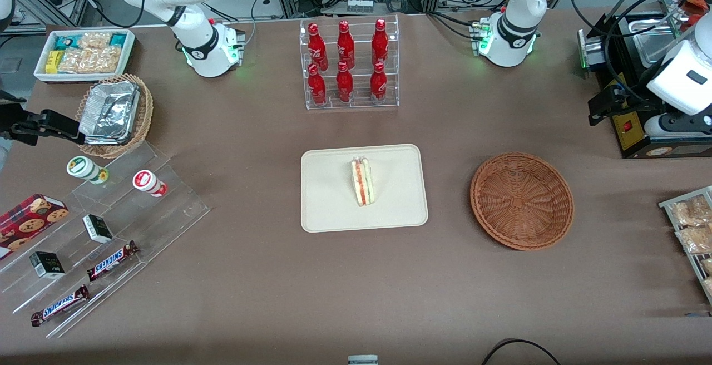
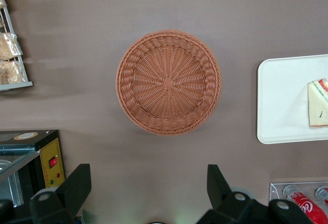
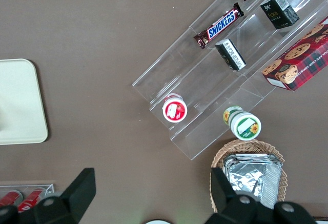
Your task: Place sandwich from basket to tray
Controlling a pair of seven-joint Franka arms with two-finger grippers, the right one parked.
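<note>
The sandwich lies on the cream tray at the table's middle, a white wedge with red and green filling. The wrist view catches its edge on the tray. The round reddish-brown wicker basket stands beside the tray toward the working arm's end, and it holds nothing. My left gripper hovers high near the black box at that end of the table, farther from the front camera than the basket. It is open, with nothing between its fingers.
A clear rack of red bottles stands farther from the front camera than the tray. A black box with a red switch sits beside my gripper. A wire rack of snack packets lies near the basket. Stepped acrylic shelves occupy the parked arm's end.
</note>
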